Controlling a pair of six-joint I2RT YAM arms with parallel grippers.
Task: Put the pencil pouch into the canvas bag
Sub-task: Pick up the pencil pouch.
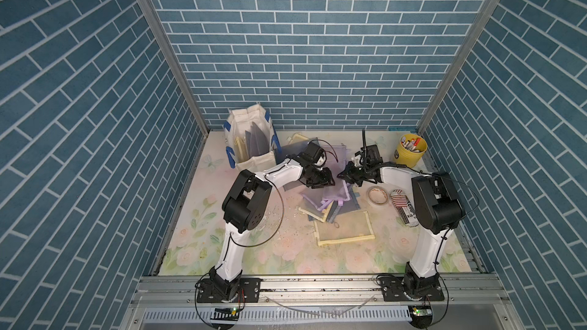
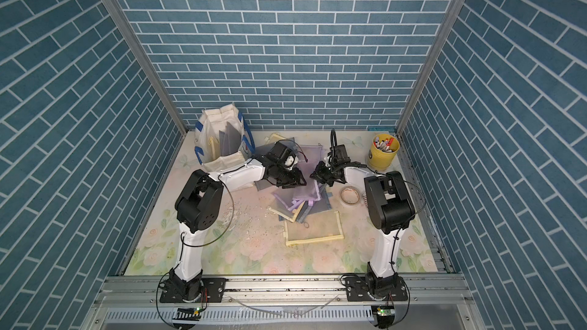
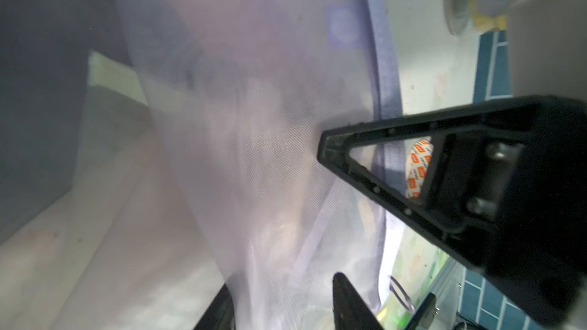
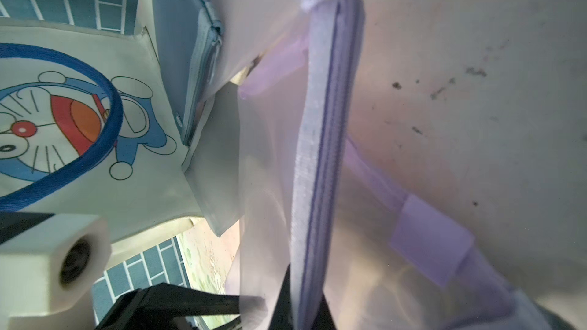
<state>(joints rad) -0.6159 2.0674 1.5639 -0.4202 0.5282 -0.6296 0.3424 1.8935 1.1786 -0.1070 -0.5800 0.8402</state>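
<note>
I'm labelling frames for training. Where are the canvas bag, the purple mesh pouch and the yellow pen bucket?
canvas bag [image 1: 251,162]: in a top view, front off-white wall.
purple mesh pouch [image 4: 317,153]: right wrist view, zipper edge.
yellow pen bucket [image 1: 408,158]: in a top view, outer side wall.

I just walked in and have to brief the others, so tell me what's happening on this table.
Two robot arms meet over a pile of mesh pouches mid-table. The right hand is shut on the zipper edge of a purple pouch. The left hand has purple mesh between its fingers, though whether it grips is unclear. The canvas bag stands at the far left corner with several pouches inside; the purple one is not yet in it.
</note>
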